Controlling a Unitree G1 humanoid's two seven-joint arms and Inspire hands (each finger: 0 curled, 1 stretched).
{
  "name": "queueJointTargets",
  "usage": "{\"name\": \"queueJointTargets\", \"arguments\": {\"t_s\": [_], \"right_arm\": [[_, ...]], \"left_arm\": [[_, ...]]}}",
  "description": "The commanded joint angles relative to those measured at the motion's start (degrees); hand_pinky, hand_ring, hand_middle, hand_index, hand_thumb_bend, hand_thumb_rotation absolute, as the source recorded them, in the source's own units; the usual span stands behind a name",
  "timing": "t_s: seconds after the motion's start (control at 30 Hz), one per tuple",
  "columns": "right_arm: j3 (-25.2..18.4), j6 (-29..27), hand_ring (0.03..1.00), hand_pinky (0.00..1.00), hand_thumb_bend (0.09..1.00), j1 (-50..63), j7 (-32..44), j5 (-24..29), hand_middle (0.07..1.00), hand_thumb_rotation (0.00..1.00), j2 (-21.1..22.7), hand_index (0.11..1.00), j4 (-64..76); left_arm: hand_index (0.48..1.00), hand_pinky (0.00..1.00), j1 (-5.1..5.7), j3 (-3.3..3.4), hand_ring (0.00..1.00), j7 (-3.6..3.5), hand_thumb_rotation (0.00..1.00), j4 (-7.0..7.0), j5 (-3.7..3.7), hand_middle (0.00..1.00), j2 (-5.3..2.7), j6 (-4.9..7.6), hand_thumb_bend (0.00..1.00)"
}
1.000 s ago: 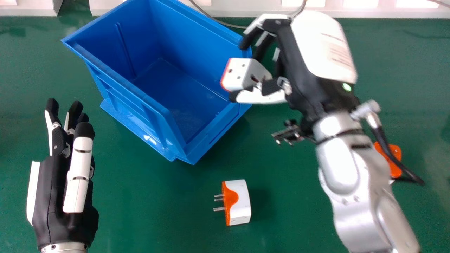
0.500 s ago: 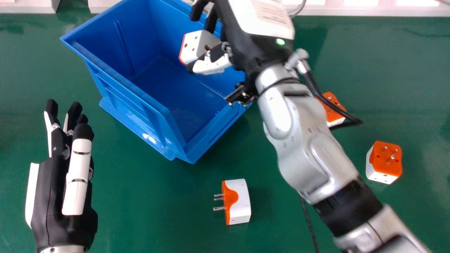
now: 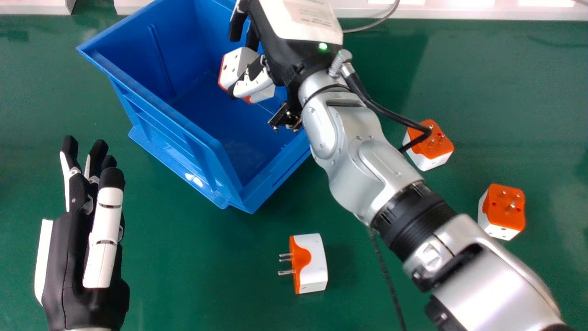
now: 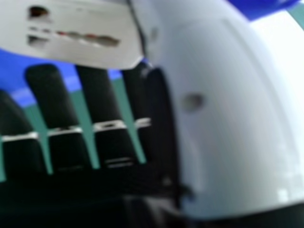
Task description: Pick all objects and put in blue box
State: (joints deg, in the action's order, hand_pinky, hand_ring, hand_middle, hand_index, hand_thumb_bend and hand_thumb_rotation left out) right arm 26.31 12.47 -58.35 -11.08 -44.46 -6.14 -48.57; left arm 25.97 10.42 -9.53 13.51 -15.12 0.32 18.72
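Plug (image 3: pixel 235 64), pinched by the right robot hand (image 3: pixel 285 59) over the box (image 3: pixel 172 149), looks light, rigid, slightly slick; best gripped firmly across its thickness.

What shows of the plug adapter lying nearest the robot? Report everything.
The plug adapter has a white body and an orange end, both apparently hard plastic, with metal prongs pointing left in the head view. It looks undamaged and lies on its side on the table, nearer the robot than the blue box; only the table touches it.
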Motion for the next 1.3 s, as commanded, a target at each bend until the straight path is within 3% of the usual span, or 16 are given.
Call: {"name": "queueJointTargets", "arguments": {"t_s": [0.0,0.17,0.2,0.33,0.47,0.57,0.63,0.73,0.8,0.93,1.0,1.17,1.27], "right_arm": [[0.51,-1.80,0.376,0.25,0.507,-4.17,-1.49,0.49,0.502,0.00,-0.42,0.542,-1.30],[1.04,-4.46,0.377,0.26,0.508,-4.89,-2.31,1.95,0.503,0.00,-0.28,0.540,-4.62],[0.86,-5.05,0.378,0.27,0.508,-4.77,-2.63,2.42,0.504,0.00,-0.27,0.540,-4.96],[-0.38,-5.19,0.413,0.27,0.489,-4.63,-1.06,5.05,0.512,0.00,-0.51,0.550,-5.26],[0.82,-4.99,0.428,0.32,0.500,-4.05,-1.19,4.56,0.489,0.00,0.26,0.561,-4.27],[1.74,-5.02,0.583,0.47,0.558,-3.44,0.25,4.11,0.673,0.20,1.25,0.738,-2.86],[2.18,-4.78,0.703,0.58,0.538,-3.10,1.30,3.99,0.774,0.25,1.85,0.811,-1.90],[2.75,-4.56,0.811,0.70,0.488,-2.29,1.74,3.61,0.862,0.28,2.68,0.865,-0.12],[2.88,-4.50,0.826,0.72,0.466,-1.46,1.56,3.67,0.873,0.31,3.19,0.872,1.52],[2.83,-3.93,0.822,0.70,0.441,1.73,1.28,3.28,0.864,0.35,4.58,0.861,7.94],[2.74,-3.04,0.806,0.68,0.440,5.00,1.65,2.57,0.850,0.36,5.90,0.846,14.31],[2.53,-2.16,0.771,0.64,0.436,14.08,2.02,0.77,0.820,0.33,9.27,0.819,30.06],[2.03,-2.43,0.761,0.63,0.426,21.71,2.71,-0.20,0.806,0.32,11.74,0.808,41.25]], "left_arm": [[0.991,1.00,0.59,-0.19,1.00,0.43,0.73,1.93,0.67,0.99,-0.27,0.62,0.50],[0.991,1.00,0.91,-0.43,1.00,0.63,0.74,1.97,1.14,1.00,-0.74,0.86,0.49],[0.992,1.00,0.93,-0.45,1.00,0.55,0.74,1.93,0.92,1.00,-0.86,0.86,0.49],[0.999,1.00,0.98,-0.45,1.00,0.70,0.77,1.79,1.71,1.00,-0.88,1.01,0.49],[0.997,1.00,0.65,-0.66,1.00,0.71,0.78,1.61,1.59,1.00,-1.10,1.26,0.48],[1.000,1.00,0.56,-0.87,1.00,0.62,0.78,1.47,1.73,1.00,-1.11,1.67,0.49],[0.996,1.00,0.41,-0.91,1.00,0.75,0.78,1.23,1.96,1.00,-1.20,1.99,0.50],[0.993,1.00,0.04,-0.90,1.00,0.56,0.77,0.77,1.24,0.99,-1.30,2.06,0.52],[0.997,1.00,-0.16,-0.88,1.00,0.45,0.77,0.57,1.29,1.00,-1.14,2.06,0.53],[0.998,1.00,-0.43,-0.89,1.00,1.15,0.76,0.81,1.76,1.00,-1.37,1.64,0.54],[0.998,1.00,-0.55,-0.91,1.00,0.99,0.76,0.71,1.96,1.00,-1.15,1.82,0.53],[0.993,1.00,-0.81,-0.83,1.00,1.19,0.77,0.33,2.55,1.00,-1.08,2.20,0.52],[0.991,1.00,-0.97,-0.77,1.00,1.36,0.76,0.20,2.53,0.99,-1.23,2.18,0.53]]}}
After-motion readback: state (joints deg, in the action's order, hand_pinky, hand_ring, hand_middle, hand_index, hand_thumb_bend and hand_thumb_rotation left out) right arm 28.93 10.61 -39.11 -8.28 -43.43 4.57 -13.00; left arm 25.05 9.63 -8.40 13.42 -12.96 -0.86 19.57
